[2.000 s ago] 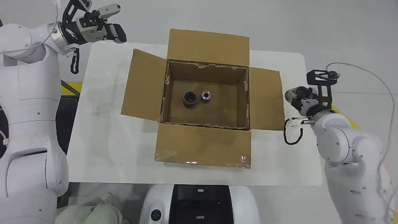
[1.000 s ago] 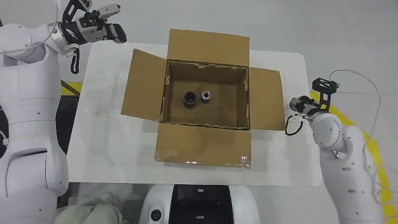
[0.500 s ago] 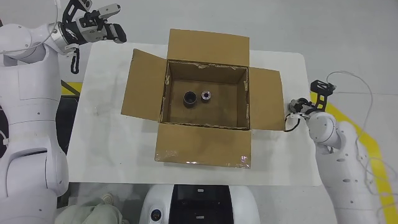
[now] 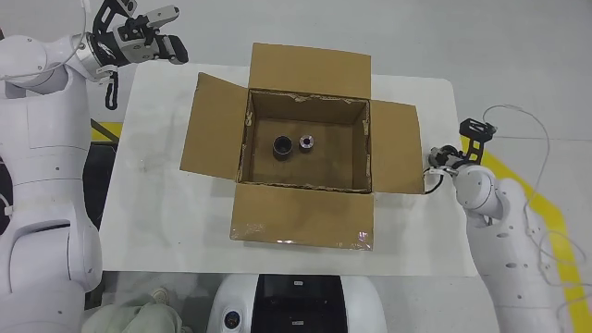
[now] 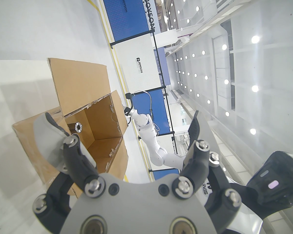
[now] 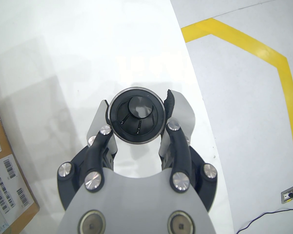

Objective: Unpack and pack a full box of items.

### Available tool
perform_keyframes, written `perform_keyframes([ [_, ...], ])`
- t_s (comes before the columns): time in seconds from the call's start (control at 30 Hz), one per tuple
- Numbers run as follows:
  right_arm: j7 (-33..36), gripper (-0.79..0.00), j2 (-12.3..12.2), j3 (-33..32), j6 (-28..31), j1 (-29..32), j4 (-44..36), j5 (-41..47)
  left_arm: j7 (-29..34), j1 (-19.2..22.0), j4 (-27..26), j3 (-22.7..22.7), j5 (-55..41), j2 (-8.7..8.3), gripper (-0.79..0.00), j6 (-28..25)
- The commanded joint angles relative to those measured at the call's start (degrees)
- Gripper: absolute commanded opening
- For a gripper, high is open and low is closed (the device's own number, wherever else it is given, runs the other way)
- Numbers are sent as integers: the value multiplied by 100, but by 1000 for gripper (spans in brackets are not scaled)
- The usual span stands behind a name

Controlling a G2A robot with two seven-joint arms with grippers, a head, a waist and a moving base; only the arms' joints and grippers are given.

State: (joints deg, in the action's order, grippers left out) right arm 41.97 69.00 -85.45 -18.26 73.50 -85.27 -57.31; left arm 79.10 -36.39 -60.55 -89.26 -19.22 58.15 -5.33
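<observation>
An open cardboard box [image 4: 306, 205] stands mid-table with its flaps spread. On its floor lie a dark ring-shaped part [image 4: 281, 146] and a small metal part [image 4: 304, 144], the latter also seen as the metal part [image 5: 77, 127] from the left wrist. My right gripper [image 6: 137, 120] is opening around a round black part [image 6: 137, 115], low over the white table [image 6: 75, 57] just right of the box's right flap; from above the right gripper [image 4: 437, 159] sits by that flap. My left gripper [image 4: 171, 37] hangs open and empty above the table's far left corner, left gripper [image 5: 122, 127].
The box's right flap [image 6: 5, 147] carries barcode labels near my right gripper. The table edge [image 6: 188, 57] curves close on the other side, with grey floor and a yellow line [image 6: 271, 52] beyond. Bare table [image 4: 157, 185] lies left of the box.
The right arm has drawn back and down toward the table's right side near the box flap, carrying the black part. The left arm has not moved.
</observation>
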Motion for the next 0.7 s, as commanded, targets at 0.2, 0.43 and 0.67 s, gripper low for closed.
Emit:
perform_keyframes([
  [0.2, -60, -246, -6, -66, -21, 85, -339, -32, 0, 0, 0, 0, 0, 0, 0, 0],
  [0.43, -199, -148, -2, -134, -328, 418, -1171, -193, 0, 0, 0, 0, 0, 0, 0, 0],
  [0.67, -443, -126, 19, -90, -706, 761, -1918, -544, 0, 0, 0, 0, 0, 0, 0, 0],
])
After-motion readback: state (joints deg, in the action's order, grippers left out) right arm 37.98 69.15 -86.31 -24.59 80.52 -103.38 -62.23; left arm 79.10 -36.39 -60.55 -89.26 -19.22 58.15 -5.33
